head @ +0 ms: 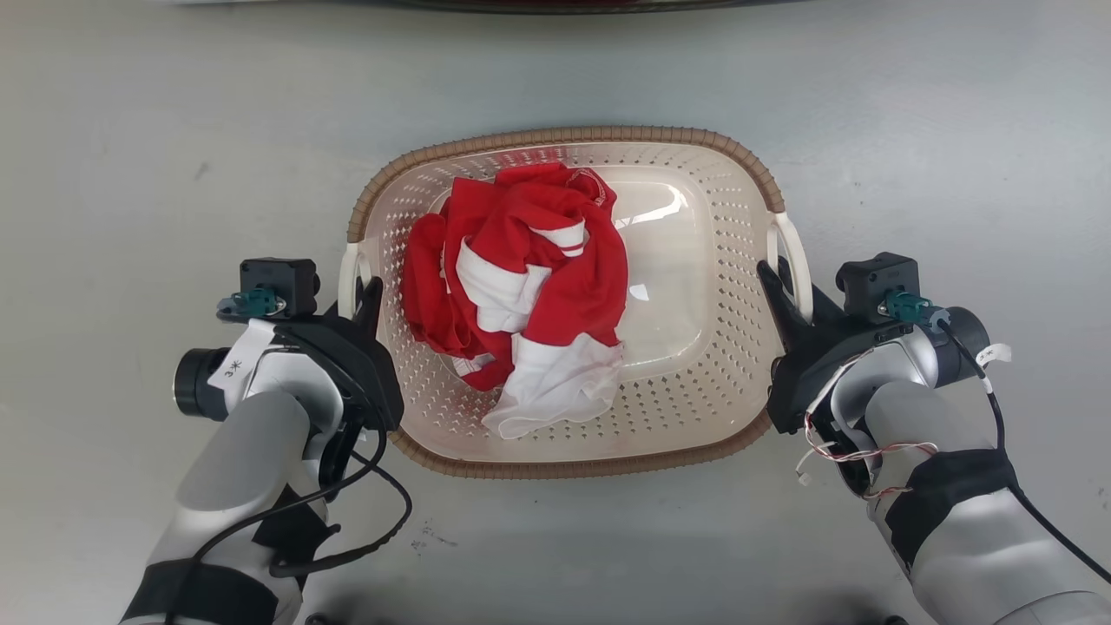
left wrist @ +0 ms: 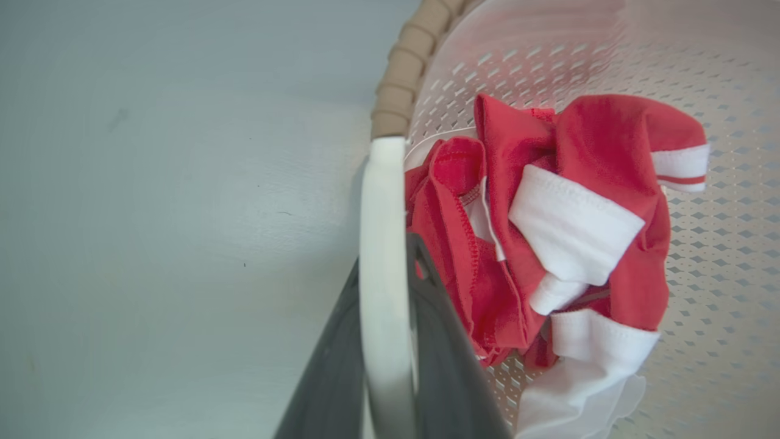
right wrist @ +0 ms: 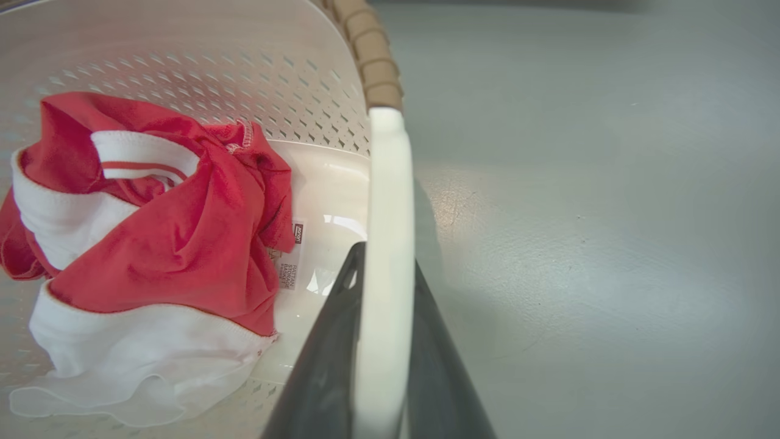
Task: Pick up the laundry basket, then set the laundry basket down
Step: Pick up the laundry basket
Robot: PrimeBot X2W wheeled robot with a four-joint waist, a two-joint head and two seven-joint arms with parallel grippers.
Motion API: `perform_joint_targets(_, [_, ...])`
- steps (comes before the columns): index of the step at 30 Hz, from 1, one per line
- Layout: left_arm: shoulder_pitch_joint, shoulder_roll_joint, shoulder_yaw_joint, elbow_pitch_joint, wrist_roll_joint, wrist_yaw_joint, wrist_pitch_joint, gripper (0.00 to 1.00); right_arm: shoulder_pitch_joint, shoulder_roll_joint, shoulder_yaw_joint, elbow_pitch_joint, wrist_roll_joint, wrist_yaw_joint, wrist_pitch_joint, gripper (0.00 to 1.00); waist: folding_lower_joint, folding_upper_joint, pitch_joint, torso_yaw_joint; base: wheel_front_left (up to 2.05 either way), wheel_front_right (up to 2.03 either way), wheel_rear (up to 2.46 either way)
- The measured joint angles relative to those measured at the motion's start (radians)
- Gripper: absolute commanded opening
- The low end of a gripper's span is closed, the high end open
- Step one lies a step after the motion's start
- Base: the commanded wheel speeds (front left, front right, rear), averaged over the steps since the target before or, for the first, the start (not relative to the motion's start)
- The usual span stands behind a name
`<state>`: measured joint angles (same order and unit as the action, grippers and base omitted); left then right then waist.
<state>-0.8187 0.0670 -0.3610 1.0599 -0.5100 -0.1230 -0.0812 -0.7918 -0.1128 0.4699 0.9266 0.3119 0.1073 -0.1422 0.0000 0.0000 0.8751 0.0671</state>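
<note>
Laundry basket (head: 694,395) of cream perforated plastic, rounded-rectangular, brown woven-look rim, holding crumpled red-and-white cloth (head: 521,260). Smooth white side handles (left wrist: 381,244) clamped by left gripper (head: 354,299) and right gripper (head: 779,282).

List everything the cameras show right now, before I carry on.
laundry basket: one, cream with brown rim, centre, between the grippers
side handles: two, white, one at each short end of the basket
clothing: one crumpled heap, red and white, inside the basket, toward its left end
floor: grey, all around
left gripper: one, dark, fingers either side of the left handle
right gripper: one, dark, fingers either side of the right handle
</note>
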Motion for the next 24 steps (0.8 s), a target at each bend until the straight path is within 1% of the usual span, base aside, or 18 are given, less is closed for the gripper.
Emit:
perform_joint_targets(11, [-0.031, -0.022, -0.007, 0.054, -0.048, -0.001, 0.012, 0.00, -0.015, 0.010, 0.001, 0.055, 0.040, 0.000, 0.000, 0.00, 0.0000, 0.0000, -0.055, -0.003, 0.00, 0.00, 0.00])
perform_joint_targets(18, [-0.058, -0.029, -0.026, 0.072, -0.064, -0.001, 0.059, 0.00, -0.019, 0.013, 0.001, 0.086, 0.089, 0.005, 0.013, 0.00, 0.0000, 0.0000, -0.109, -0.005, 0.00, 0.00, 0.00])
perform_joint_targets(24, [-0.062, -0.033, -0.038, 0.091, -0.103, -0.001, 0.109, 0.00, -0.025, 0.014, 0.017, 0.111, 0.132, 0.007, 0.048, 0.00, 0.0000, 0.0000, -0.165, -0.006, 0.00, 0.00, 0.00])
